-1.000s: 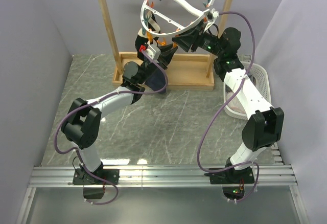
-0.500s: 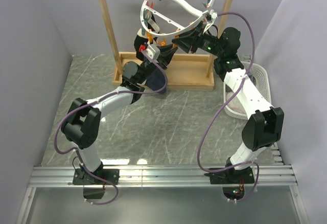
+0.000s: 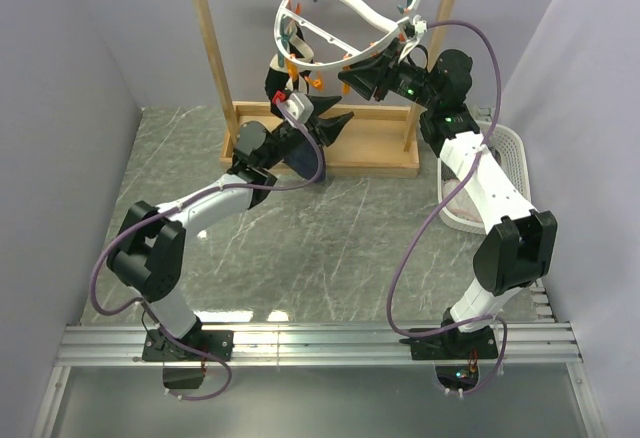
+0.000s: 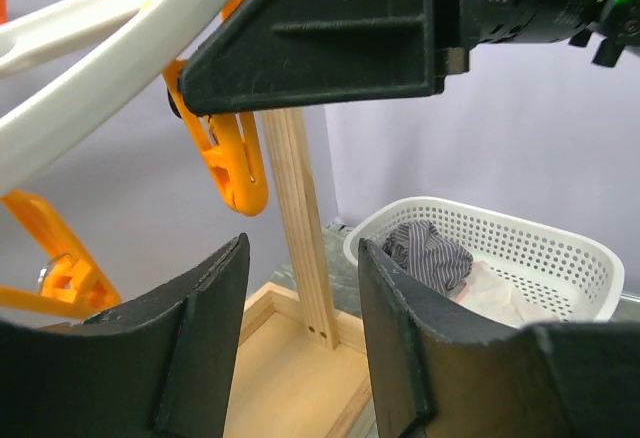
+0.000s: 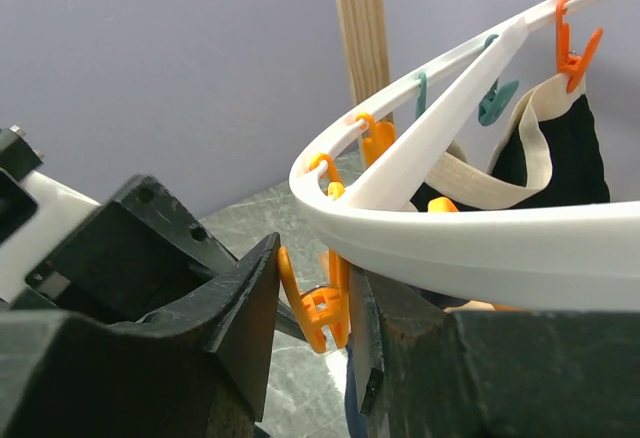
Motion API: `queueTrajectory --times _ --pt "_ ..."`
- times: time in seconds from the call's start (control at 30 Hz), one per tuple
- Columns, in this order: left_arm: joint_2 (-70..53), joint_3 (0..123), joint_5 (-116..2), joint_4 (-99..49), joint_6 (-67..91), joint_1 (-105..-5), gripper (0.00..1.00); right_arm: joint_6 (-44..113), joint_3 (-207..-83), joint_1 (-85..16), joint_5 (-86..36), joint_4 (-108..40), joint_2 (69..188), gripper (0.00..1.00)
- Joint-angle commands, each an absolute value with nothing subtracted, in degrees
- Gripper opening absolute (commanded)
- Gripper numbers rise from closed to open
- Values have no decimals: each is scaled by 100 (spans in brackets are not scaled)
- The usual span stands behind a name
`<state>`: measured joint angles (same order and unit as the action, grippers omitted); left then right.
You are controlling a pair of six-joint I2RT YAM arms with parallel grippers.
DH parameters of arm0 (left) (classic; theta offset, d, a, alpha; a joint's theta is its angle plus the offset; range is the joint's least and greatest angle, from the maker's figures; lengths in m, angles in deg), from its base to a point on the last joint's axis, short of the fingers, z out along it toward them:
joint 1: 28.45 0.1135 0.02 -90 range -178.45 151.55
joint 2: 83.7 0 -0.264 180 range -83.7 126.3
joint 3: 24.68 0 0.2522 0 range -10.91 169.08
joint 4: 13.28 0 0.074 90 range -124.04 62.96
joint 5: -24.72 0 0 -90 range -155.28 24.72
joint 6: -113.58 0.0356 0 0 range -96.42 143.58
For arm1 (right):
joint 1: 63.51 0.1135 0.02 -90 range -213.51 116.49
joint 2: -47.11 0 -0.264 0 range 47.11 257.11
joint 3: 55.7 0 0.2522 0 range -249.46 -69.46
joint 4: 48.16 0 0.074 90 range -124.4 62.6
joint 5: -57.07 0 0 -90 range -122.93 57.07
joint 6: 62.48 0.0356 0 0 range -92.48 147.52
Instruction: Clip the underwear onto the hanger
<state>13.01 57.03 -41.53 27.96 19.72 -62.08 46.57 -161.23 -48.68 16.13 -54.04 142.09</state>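
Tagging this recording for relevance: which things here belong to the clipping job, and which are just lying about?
Job: underwear, hanger, orange clip at the right tool, left tool.
Lying about: white basket, grey striped cloth in it, wooden rack (only holds the hanger).

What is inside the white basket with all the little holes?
A crumpled grey striped cloth and a pale pink cloth lie in the basket. Anything under them is covered, and the left gripper hides part of the basket's near edge.
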Motion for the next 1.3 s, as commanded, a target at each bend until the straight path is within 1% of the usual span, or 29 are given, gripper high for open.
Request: queueTrajectory --times 0.0,0.17,0.3,0.47,0.5,0.53,0.6,0.63,0.67,0.7,0.73,0.8,0.9,0.97,1.03,1.1,1.17,1.2,1.27 --pt "911 5676 -4049 2701 1927 -6176 52 4747 -16377 -4901 1647 -5417 14177 0" --pt "1156 6158 -4558 2385 1813 -6176 52 4827 -16430 -4892 1594 -5321 14195 0" --pt "1420 6642 -4708 2147 1717 -6176 49 4809 -16429 -4892 1568 -5251 14177 0" --pt "1579 6906 -4743 2235 1576 -6202 42 4721 -16412 -4848 1576 -5145 14168 0" --pt "1588 6933 -4743 2227 1567 -6211 39 4721 -16403 -4848 1576 -5110 14168 0" --pt "1605 6994 -4726 2192 1576 -6229 30 4721 -16403 -4839 1576 -5110 14160 0" --pt "1641 7021 -4708 2148 1576 -6229 17 4721 -16412 -4830 1594 -5040 14168 0" --pt "1649 7012 -4665 2147 1567 -6229 8 4721 -16473 -4813 1585 -4996 14177 0" --pt "1641 6986 -4656 2156 1558 -6238 5 4721 -16508 -4813 1603 -4943 14195 5" --pt "1632 6960 -4656 2165 1558 -6238 3 4704 -16535 -4822 1603 -4856 14204 17" --pt "1606 6898 -4629 2200 1549 -6238 0 4677 -16561 -4813 1603 -4811 14186 24" --pt "1579 6828 -4576 2235 1541 -6229 0 4589 -16605 -4822 1576 -4645 14195 37" --pt "1570 6810 -4550 2209 1523 -6229 0 4537 -16632 -4813 1664 -4574 14177 45" --pt "1570 6801 -4550 2226 1540 -6229 0 4519 -16623 -4804 1664 -4565 14160 47" --pt "1579 6818 -4559 2209 1540 -6220 0 4502 -16675 -4822 1673 -4486 14195 51" --pt "1588 6810 -4541 2209 1549 -6220 0 4510 -16693 -4813 1647 -4442 14204 51" --pt "1588 6810 -4532 2209 1576 -6220 0 4475 -16693 -4813 1594 -4433 14195 45" --pt "1588 6819 -4524 2200 1584 -6229 0 4466 -16693 -4813 1559 -4433 14195 38" --pt "1597 6819 -4497 2200 1611 -6220 0 4501 -16728 -4813 1436 -4424 14212 32"
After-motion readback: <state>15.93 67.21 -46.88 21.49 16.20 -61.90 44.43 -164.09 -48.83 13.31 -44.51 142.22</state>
